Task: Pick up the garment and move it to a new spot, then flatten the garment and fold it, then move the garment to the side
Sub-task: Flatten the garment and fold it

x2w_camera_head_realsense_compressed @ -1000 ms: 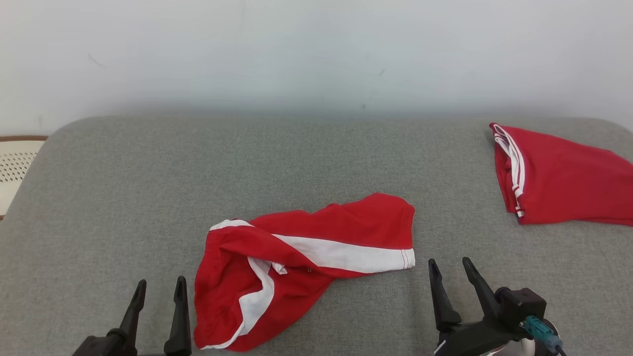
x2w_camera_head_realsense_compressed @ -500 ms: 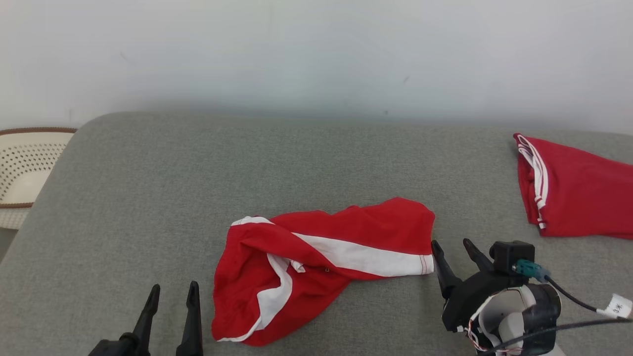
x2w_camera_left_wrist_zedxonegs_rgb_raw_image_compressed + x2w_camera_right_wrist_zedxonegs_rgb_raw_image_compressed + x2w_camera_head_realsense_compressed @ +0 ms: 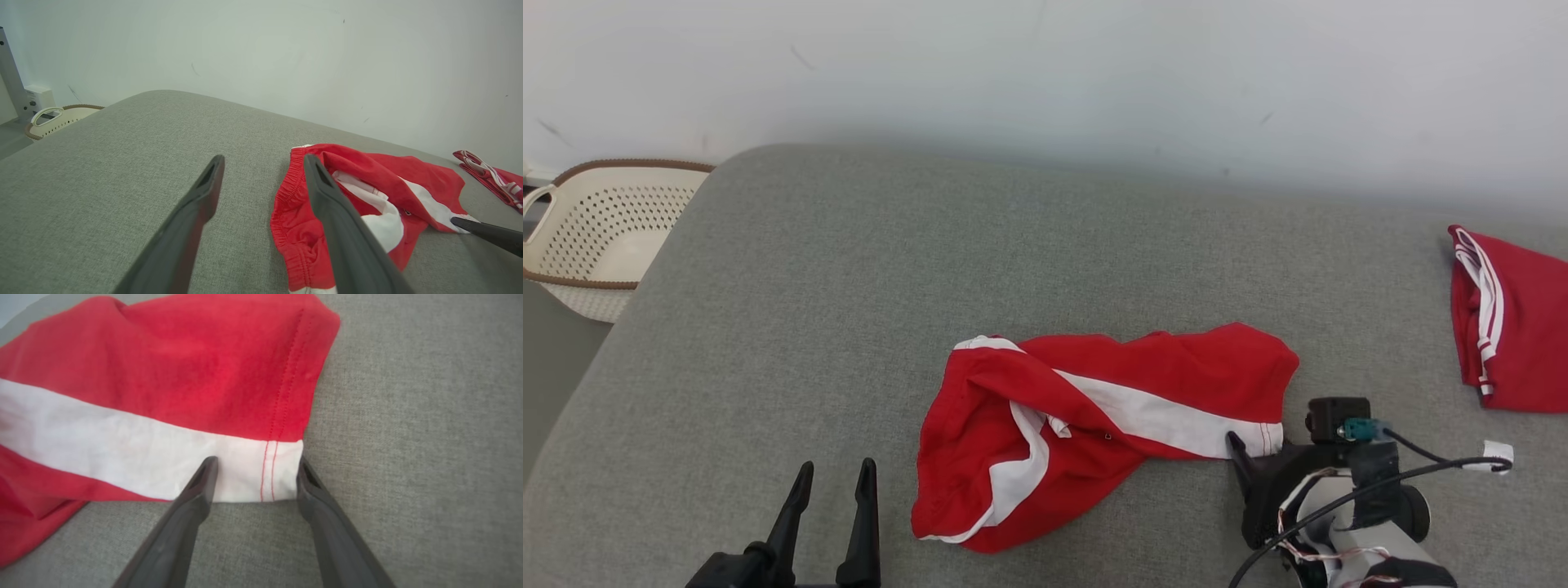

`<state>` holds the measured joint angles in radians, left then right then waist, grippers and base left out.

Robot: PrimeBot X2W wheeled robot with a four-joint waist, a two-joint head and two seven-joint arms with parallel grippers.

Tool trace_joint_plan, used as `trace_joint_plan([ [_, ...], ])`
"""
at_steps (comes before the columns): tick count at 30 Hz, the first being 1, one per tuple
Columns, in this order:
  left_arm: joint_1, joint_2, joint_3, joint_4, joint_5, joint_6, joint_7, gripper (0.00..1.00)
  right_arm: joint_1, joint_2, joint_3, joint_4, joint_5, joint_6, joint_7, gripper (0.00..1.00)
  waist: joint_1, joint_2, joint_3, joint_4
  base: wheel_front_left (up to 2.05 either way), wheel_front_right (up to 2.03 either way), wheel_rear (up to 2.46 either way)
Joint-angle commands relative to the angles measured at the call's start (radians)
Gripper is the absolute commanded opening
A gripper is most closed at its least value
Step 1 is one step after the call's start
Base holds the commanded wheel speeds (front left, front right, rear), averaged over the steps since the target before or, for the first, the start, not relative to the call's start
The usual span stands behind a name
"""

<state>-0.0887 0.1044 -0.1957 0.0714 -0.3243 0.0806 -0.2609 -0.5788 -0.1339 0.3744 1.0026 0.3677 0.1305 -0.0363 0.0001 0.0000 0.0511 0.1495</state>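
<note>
A crumpled red garment [image 3: 1111, 408] with a white stripe lies in the middle of the grey padded surface [image 3: 931, 261]; its elastic waistband faces the lower left. My right gripper [image 3: 1254, 445] is low at the garment's right hem. In the right wrist view its open fingers [image 3: 256, 462] straddle the white stitched corner [image 3: 249, 473] of the hem, tips touching the cloth edge. My left gripper [image 3: 833, 482] hovers open at the lower left, a little left of the waistband [image 3: 286, 212], with nothing between its fingers [image 3: 263, 161]. One right finger [image 3: 482, 232] shows in the left wrist view.
A second red garment with white trim [image 3: 1511, 343] lies folded at the far right edge of the surface. A cream perforated basket [image 3: 605, 220] stands off the surface at the far left. A pale wall runs behind the surface.
The head camera has shifted. My right gripper has gone forward and down to the garment's white hem corner, its jaws a little narrower. The left gripper has moved only a little.
</note>
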Motion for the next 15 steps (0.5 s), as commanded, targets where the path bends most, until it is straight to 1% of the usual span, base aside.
trace_joint_plan([
  [1,-0.008,-0.004,0.009,0.006,0.009,-0.005,-0.005,1.0,-0.012,0.001,0.014,0.014,0.016,0.0,-0.005,0.0,-0.0001,0.0,0.005,0.003,0.0,0.0,0.0],
  [4,-0.005,-0.009,0.016,0.007,0.013,-0.007,-0.005,1.0,-0.027,-0.005,0.03,0.02,0.032,0.0,-0.025,0.0,-0.0001,0.0,0.006,0.001,0.0,0.0,0.0],
  [8,-0.006,-0.019,0.027,0.008,0.024,-0.016,-0.005,1.0,-0.087,-0.019,0.051,0.011,0.083,0.0,-0.057,0.0,-0.0001,0.0,0.016,-0.003,0.0,0.0,0.0],
  [15,-0.023,-0.035,0.022,0.021,0.035,-0.04,-0.005,1.0,-0.262,-0.045,0.1,-0.009,0.142,0.0,-0.048,0.0,-0.0001,0.0,0.046,0.02,0.0,0.0,0.0],
])
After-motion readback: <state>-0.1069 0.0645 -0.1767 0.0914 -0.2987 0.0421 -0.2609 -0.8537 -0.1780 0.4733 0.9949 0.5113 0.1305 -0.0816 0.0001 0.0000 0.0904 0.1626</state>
